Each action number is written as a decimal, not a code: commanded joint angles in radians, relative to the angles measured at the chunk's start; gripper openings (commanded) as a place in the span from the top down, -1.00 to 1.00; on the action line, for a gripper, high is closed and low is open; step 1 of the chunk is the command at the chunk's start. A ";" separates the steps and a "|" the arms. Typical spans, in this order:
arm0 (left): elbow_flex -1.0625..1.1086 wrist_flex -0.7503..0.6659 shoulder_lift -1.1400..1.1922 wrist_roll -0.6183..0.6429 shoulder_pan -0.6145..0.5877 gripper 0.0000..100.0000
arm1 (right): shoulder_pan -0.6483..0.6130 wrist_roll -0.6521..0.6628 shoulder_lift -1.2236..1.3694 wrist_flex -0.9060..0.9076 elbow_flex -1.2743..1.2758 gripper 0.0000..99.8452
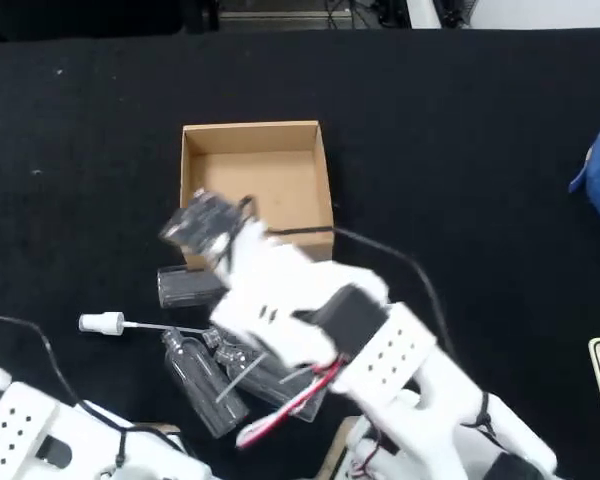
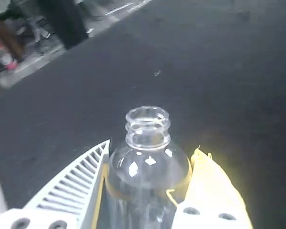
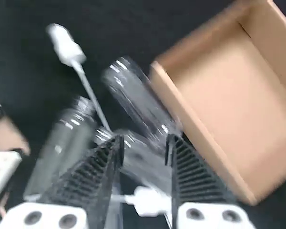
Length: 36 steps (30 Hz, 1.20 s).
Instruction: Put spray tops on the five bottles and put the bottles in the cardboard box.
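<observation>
Black table [image 1: 460, 150]; box [image 1: 250, 131] at upper centre empty, bottles [image 1: 195, 375] below look uncapped; left gripper [image 2: 152, 148] clamps one bottle [image 2: 148, 129], right gripper [image 3: 144, 139] gapes

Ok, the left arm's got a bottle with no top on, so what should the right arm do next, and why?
Probably move the right gripper over to the loose spray top and grasp it. Its fingers are open above the lying bottles, while the left gripper holds a bottle whose neck is bare.
</observation>
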 commanded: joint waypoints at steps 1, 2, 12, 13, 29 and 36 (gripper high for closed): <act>-0.010 -0.061 0.060 -0.011 -0.059 0.94 | -0.054 -0.006 0.096 -0.133 -0.047 0.75; -0.012 -0.064 0.078 -0.011 -0.062 0.94 | -0.054 -0.005 0.131 -0.163 -0.059 0.75; -0.012 -0.060 0.141 -0.003 -0.054 0.94 | -0.158 -0.005 0.599 -0.229 -0.421 0.56; -0.012 -0.060 0.141 -0.003 -0.054 0.94 | -0.163 -0.005 0.656 -0.229 -0.469 0.56; -0.012 -0.066 0.141 -0.003 -0.054 0.94 | -0.203 -0.002 1.314 0.063 -1.222 0.55; -0.012 -0.066 0.141 -0.003 -0.054 0.94 | -0.255 0.080 1.481 0.247 -1.446 0.55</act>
